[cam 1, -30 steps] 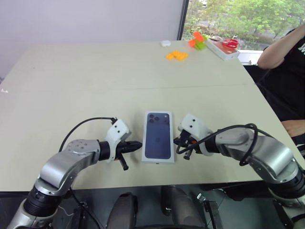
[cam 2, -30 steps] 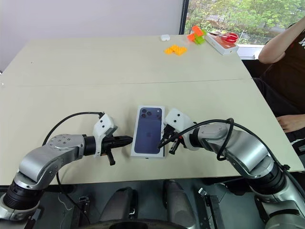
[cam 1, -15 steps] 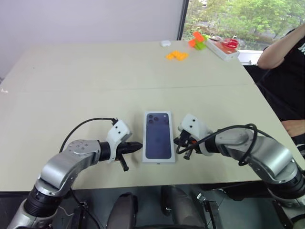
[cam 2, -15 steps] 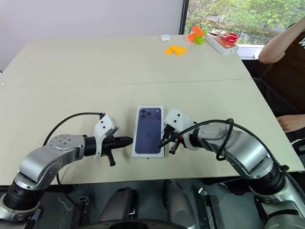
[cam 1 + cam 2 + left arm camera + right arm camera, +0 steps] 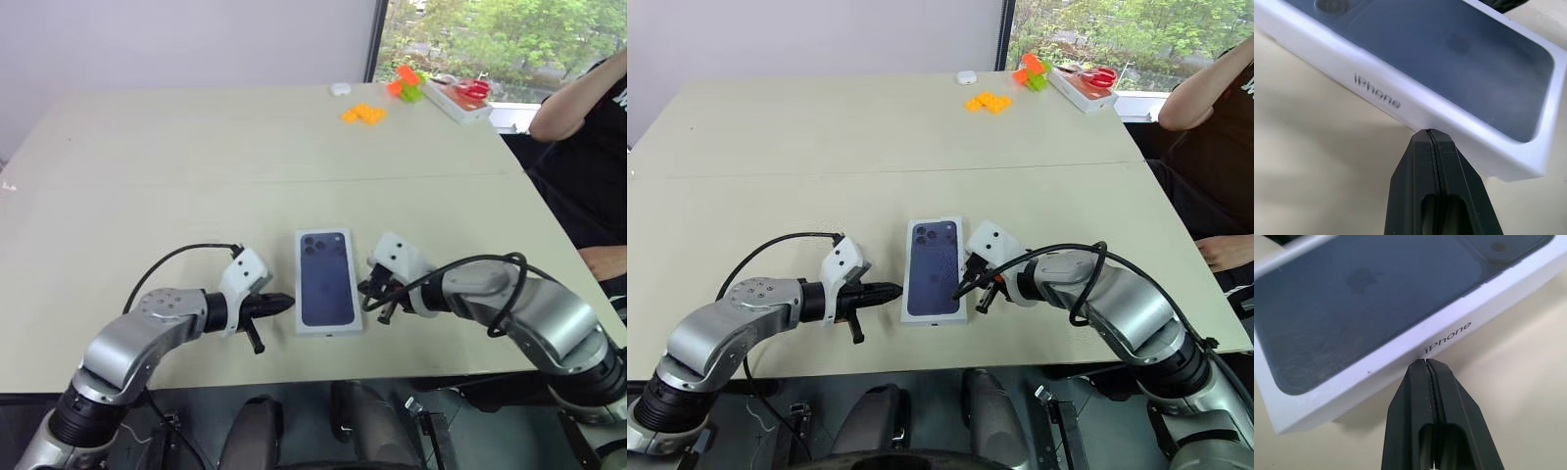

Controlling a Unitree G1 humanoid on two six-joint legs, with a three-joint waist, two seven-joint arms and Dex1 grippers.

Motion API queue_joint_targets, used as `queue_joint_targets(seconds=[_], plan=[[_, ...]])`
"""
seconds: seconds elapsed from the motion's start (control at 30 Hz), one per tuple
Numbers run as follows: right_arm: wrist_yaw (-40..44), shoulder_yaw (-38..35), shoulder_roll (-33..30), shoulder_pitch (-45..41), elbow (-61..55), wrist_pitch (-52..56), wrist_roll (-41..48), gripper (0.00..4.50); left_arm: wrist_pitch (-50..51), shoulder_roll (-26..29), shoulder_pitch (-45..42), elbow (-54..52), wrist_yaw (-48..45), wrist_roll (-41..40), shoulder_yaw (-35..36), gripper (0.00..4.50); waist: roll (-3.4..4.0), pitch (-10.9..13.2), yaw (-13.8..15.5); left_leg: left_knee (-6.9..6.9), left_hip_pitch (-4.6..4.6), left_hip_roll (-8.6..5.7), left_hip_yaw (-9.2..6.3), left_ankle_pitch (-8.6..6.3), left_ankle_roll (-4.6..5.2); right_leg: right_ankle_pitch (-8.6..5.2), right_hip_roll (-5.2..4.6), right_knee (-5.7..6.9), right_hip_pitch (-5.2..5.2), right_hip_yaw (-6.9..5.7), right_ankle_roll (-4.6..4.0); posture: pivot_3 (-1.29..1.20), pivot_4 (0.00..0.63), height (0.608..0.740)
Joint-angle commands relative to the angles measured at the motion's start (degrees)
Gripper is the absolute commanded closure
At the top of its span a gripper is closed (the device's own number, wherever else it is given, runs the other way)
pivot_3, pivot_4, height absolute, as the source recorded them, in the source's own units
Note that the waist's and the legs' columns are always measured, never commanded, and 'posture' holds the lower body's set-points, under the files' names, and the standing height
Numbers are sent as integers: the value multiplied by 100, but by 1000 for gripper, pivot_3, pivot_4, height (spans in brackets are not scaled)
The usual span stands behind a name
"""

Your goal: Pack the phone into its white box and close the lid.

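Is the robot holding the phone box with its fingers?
No. Both the left gripper and the right gripper are shut on nothing. Their closed tips sit against the long sides of the white box, one on each side.

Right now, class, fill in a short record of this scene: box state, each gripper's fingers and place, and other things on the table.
box: closed white box, phone image printed on its lid, flat on the table
left gripper: shut, tip at the box's left side
right gripper: shut, tip at the box's right side
far corner: orange blocks, green block
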Motion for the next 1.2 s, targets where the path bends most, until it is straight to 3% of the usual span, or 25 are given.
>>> queue_joint_targets(seconds=[0.03, 1.1, 1.2], plan=[[55, -20, 17, -67, -69, -125, -50, 4479, -175, -13, 14, -197, -29, -3, -21, 4500, 0, 0, 2, 0, 0, 0, 0, 0, 0, 0, 0, 0, 0, 0, 0, 0, 150, 740], [118, -24, -65, 193, -46, -95, -286, 4479, -215, -100, -131, -167, -9, 16, -68, 4500, 0, 0, 11, 1, 0, -2, 0, 0, 0, 2, -1, 1, 2, 0, 0, 0, 150, 740], [261, -210, -376, 234, -67, -280, -364, 4479, -235, 23, 63, -42, -22, 35, 111, 4500, 0, 0, 9, 1, 0, -2, 0, 0, 0, 2, -1, 1, 2, 0, 0, 0, 150, 740]])
